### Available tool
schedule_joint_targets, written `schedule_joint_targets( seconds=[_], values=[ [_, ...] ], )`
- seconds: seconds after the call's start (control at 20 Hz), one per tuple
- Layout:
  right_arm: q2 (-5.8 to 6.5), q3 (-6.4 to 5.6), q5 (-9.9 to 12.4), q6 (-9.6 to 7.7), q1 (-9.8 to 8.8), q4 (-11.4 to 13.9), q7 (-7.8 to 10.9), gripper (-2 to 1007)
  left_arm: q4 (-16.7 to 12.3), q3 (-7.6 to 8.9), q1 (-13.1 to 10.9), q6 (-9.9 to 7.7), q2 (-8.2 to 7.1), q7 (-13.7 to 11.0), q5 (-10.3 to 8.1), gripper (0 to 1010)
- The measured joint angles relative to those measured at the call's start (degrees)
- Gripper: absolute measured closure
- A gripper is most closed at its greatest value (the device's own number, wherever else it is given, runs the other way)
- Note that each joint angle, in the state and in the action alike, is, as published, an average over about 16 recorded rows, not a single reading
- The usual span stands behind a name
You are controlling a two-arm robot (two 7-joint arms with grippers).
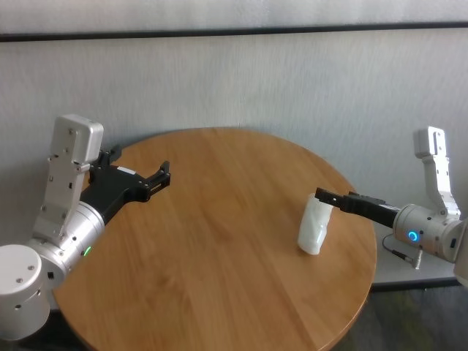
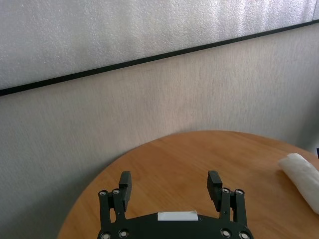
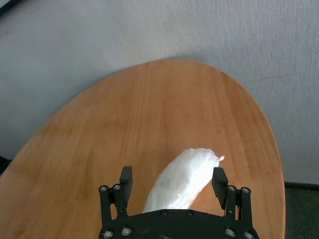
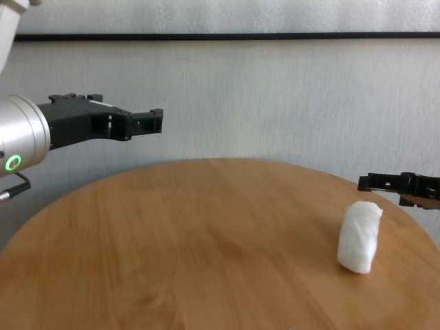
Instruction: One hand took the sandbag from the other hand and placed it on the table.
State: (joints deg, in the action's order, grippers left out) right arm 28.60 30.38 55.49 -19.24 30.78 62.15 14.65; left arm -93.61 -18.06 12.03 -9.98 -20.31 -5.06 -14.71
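Round wooden table (image 1: 219, 241) bears sandbag (image 1: 313, 227); pale wall (image 1: 241, 80) behind.

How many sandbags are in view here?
1. The sandbag lies on the table's right side, below the open right claw's fingers; none seems hidden.

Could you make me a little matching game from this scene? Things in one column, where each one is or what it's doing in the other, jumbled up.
Things:
1. sandbag
2. left gripper
3. right gripper
4. table

States:
A. open, raised over the table's left side, empty
B. round, light brown wood
C. white, lying on the table's right side
D. open, fingers above the sandbag's end

Pairs: 1-C, 2-A, 3-D, 4-B
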Motion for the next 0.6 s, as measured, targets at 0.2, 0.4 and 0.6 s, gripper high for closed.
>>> schedule_joint_targets(
  seconds=[0.2, 0.4, 0.6],
  values=[
    [0.01, -0.02, 0.03, 0.00, -0.02, 0.02, -0.02, 5, 0.00, 0.00, 0.00, 0.00, 0.00, 0.00, 0.00, 9],
    [0.01, -0.03, 0.05, 0.00, -0.03, 0.04, -0.04, 4, 0.00, 0.00, 0.00, 0.00, 0.00, 0.00, 0.00, 9],
    [0.02, -0.04, 0.06, 0.00, -0.05, 0.06, -0.04, 4, 0.00, 0.00, 0.00, 0.00, 0.00, 0.00, 0.00, 9]
  ],
)
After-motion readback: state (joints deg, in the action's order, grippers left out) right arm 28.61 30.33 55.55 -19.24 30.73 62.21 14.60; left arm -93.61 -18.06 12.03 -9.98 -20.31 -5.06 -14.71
